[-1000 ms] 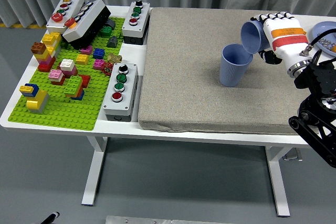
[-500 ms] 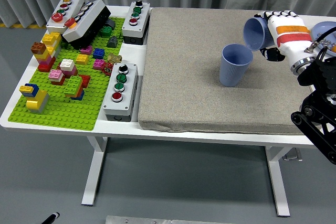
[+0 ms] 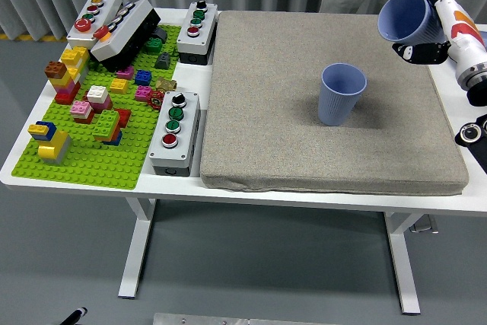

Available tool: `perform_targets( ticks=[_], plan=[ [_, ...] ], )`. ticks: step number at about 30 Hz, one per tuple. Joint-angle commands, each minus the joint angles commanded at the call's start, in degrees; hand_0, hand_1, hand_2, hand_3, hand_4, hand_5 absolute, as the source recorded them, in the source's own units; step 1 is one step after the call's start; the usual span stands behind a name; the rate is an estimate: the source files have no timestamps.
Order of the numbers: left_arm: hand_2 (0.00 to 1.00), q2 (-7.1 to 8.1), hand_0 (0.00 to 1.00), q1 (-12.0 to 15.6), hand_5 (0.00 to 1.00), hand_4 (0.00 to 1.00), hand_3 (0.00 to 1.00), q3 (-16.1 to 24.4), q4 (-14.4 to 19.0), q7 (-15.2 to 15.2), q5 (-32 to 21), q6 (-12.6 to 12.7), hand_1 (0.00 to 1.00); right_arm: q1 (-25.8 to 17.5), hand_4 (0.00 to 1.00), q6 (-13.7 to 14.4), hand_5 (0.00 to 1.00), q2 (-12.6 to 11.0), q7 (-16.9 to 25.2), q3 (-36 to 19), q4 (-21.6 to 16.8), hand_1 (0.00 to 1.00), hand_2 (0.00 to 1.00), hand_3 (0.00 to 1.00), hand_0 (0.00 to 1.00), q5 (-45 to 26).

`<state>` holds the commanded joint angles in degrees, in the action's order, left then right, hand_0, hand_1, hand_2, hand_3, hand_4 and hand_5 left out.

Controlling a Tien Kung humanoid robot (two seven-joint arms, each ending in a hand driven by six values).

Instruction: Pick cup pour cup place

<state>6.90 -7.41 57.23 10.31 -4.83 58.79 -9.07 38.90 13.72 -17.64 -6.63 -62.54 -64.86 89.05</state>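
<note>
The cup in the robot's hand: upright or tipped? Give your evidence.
Tipped. The held cup, gripped by the right hand, lies on its side with its open mouth facing left, above the mat and away from the standing cup.

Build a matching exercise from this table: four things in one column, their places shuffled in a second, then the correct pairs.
Things:
1. tilted blue ribbed plastic cup
2. upright blue ribbed plastic cup
3. green studded brick baseplate
4. grey four-button control box

Places:
A. standing on the beige mat
B. left end of the white table
C. held in the right hand, above the mat's far right corner
D. between baseplate and mat

Pairs: 1-C, 2-A, 3-B, 4-D
</note>
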Motion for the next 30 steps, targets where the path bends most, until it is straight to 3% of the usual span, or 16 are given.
perform_targets(
  ticks=[6, 15, 30],
  plan=[
    [0.863, -0.09, 0.835, 0.04, 0.998, 0.626, 0.779, -0.02, 0.00, 0.02, 0.02, -0.05, 0.813, -2.18, 0.722, -4.33, 0.031, 1.16, 2.82, -6.96, 3.71, 0.769, 0.689, 0.717, 0.870, -13.78],
    [0.862, -0.19, 0.835, -0.01, 0.998, 0.622, 0.779, -0.30, 0.00, 0.05, 0.01, -0.08, 0.813, -5.74, 0.723, -3.37, 0.033, 4.04, 5.12, -10.41, 7.45, 0.768, 0.686, 0.717, 0.871, -33.64],
    [0.862, -0.13, 0.835, -0.11, 0.998, 0.620, 0.779, -1.24, 0.00, 0.09, -0.49, -0.24, 0.813, -9.43, 0.723, -1.30, 0.035, 6.00, 5.96, -9.37, 8.95, 0.769, 0.686, 0.717, 0.876, -30.37]
  ],
)
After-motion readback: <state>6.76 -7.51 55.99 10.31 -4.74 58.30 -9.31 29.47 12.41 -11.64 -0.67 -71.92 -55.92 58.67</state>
